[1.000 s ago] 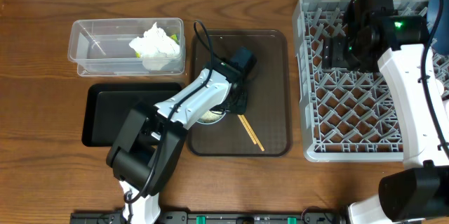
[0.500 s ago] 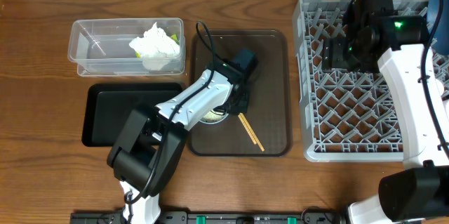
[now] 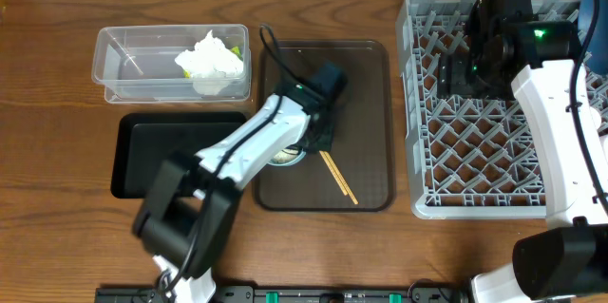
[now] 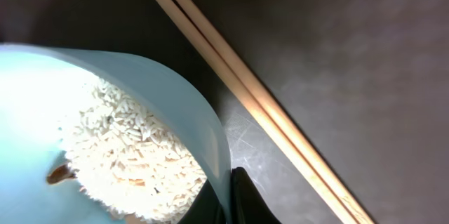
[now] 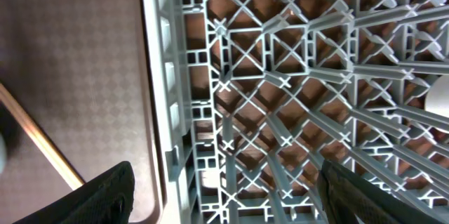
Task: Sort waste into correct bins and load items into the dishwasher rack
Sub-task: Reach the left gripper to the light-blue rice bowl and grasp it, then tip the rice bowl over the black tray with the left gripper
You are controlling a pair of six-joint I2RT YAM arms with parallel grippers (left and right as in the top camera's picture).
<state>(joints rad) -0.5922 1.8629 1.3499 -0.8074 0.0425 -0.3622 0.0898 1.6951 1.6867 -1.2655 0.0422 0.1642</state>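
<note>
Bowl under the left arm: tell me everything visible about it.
The bowl is pale blue with a thin smooth rim. White rice grains and one small brown speck lie inside. The left gripper pinches the rim, one finger on each side. It is over the brown tray, with the chopsticks close beside it, not touching. From overhead the arm hides most of it.

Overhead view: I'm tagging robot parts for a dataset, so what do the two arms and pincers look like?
Both have white shell links joined by black joint housings. The left arm has a thin black cable looping near its wrist. The right arm carries a small green light on its black wrist block. The right pincer has black fingers.
</note>
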